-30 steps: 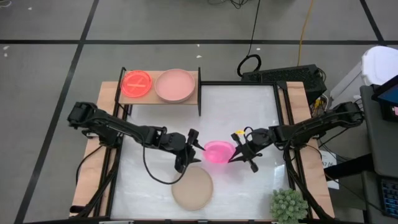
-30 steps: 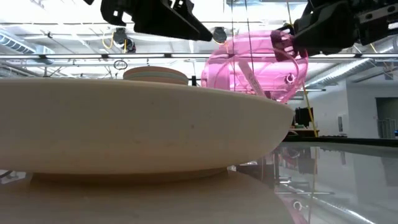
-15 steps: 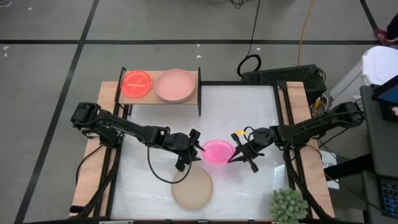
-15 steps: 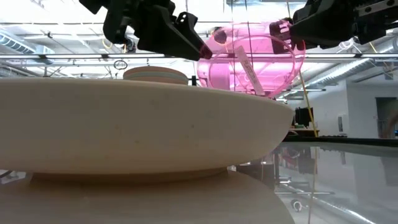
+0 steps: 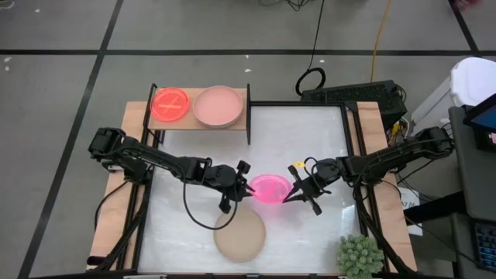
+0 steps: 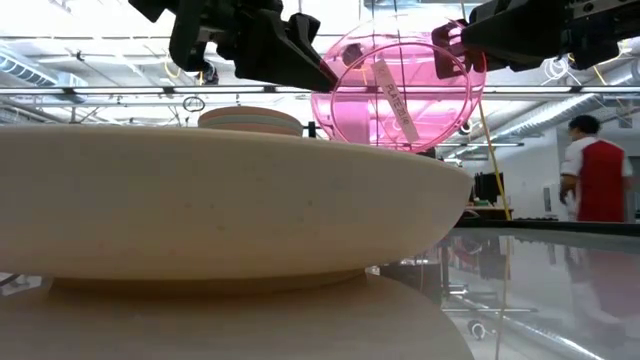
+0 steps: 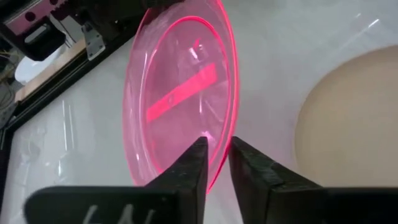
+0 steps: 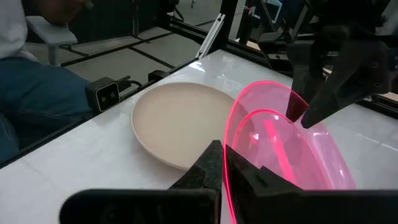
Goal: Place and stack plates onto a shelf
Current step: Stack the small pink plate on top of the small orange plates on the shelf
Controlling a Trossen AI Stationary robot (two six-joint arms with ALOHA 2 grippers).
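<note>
A translucent neon pink plate [image 5: 270, 188] is held in the air at the table's middle between both grippers; it also shows in the low view [image 6: 400, 90]. My left gripper [image 5: 248, 187] is closing on its left rim. My right gripper [image 5: 291, 194] is shut on its right rim. The wooden shelf [image 5: 191, 122] at the far left carries a neon orange plate [image 5: 170, 104] and a dusty-pink plate [image 5: 218, 106], each resting flat. A beige plate [image 5: 239, 233] rests flat on the table near the front edge. My left gripper has the pink plate's rim [image 7: 229, 134] between its two fingers, coming level from the table's left. The plate is lifted clear and tipped up on edge. My right gripper pinches the opposite rim [image 8: 226, 140] between its two fingers, coming level from the table's right.
A spiky green plant [image 5: 359, 254] stands at the near right corner. The beige plate [image 6: 220, 200] lies just below and nearer than the held plate. A person [image 6: 598, 180] stands in the room beyond the table, and another sits close by [image 8: 31, 93].
My left gripper has nearly closed on the pink plate's left rim. The plate has risen a little and tipped further up on edge, its face turning toward the near edge. My right gripper has kept its hold.
</note>
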